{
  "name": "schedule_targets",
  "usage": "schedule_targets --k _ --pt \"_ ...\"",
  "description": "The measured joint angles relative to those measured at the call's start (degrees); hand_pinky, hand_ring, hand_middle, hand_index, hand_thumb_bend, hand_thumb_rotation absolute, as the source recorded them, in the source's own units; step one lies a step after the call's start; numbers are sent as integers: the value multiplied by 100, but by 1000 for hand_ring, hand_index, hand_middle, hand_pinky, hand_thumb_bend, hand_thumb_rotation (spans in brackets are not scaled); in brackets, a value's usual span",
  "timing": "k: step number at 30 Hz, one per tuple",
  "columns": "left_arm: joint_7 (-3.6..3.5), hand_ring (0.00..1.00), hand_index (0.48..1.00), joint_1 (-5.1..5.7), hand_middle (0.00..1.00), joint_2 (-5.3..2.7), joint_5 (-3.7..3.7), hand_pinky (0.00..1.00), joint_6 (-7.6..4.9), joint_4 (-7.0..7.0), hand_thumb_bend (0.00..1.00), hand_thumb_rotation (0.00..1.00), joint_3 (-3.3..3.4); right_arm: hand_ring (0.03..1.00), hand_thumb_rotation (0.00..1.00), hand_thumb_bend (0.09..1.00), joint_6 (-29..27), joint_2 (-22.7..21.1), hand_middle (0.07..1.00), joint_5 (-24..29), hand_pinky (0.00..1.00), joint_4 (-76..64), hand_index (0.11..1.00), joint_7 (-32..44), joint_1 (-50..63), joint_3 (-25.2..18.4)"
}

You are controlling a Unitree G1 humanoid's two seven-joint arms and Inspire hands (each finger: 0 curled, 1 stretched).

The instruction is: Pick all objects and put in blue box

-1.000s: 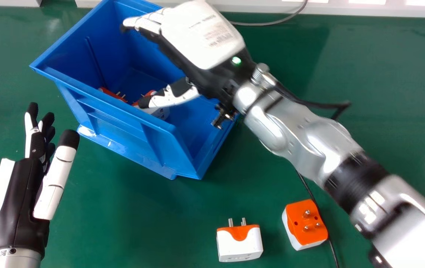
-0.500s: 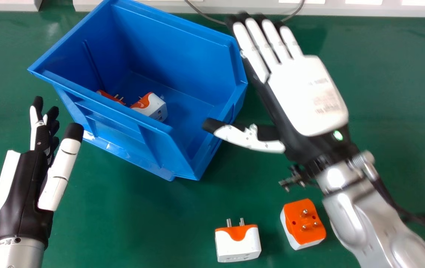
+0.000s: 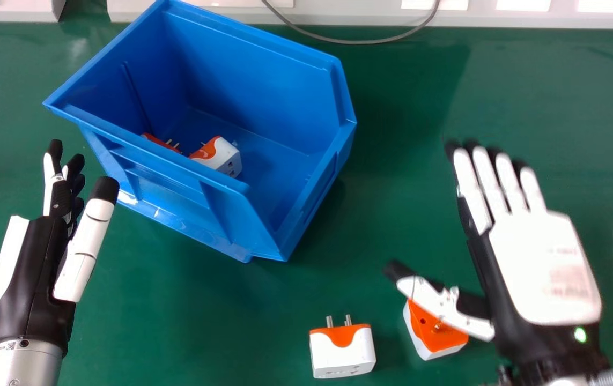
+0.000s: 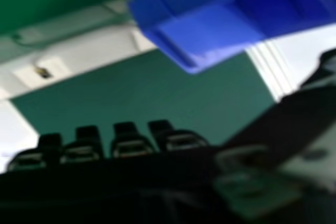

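Note:
My right hand (image 3: 545, 262) is open at the right of the head view, its thumb over part of an orange and white adapter (image 3: 435, 332); whether they touch I cannot tell. Left of that stands another white and orange adapter (image 3: 342, 351), pins pointing away from me. Two adapters lie inside the blue box (image 3: 263, 80): a white and orange one (image 3: 221, 156) and one (image 3: 161, 142) partly hidden by the near wall. At the left, my left hand (image 3: 32, 273) is open beside the box. The right hand view shows the blue box (image 4: 210, 30) and my right hand's fingertips (image 4: 128, 140).
A green table (image 3: 177, 321) lies under everything. Along its far edge runs a white ledge (image 3: 349, 17), with a grey cable (image 3: 362, 42) looping onto the table behind the box.
My right hand has moved from over the box to the right and toward me, now partly covering the right adapter. The left hand has shifted slightly. Both adapters inside the box are in clearer view.

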Motion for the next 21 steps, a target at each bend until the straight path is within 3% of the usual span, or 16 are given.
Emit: schedule_targets --k 9,21 --pt "-7 1000 1000 -3 1000 19 -40 1000 -39 92 691 963 8 990 921 425 187 74 995 -84 934 149 980 45 565 8" --pt "-36 1000 1000 -18 1000 64 -56 1000 -38 99 705 956 62 968 883 444 734 74 976 -96 941 183 954 1144 511 115"
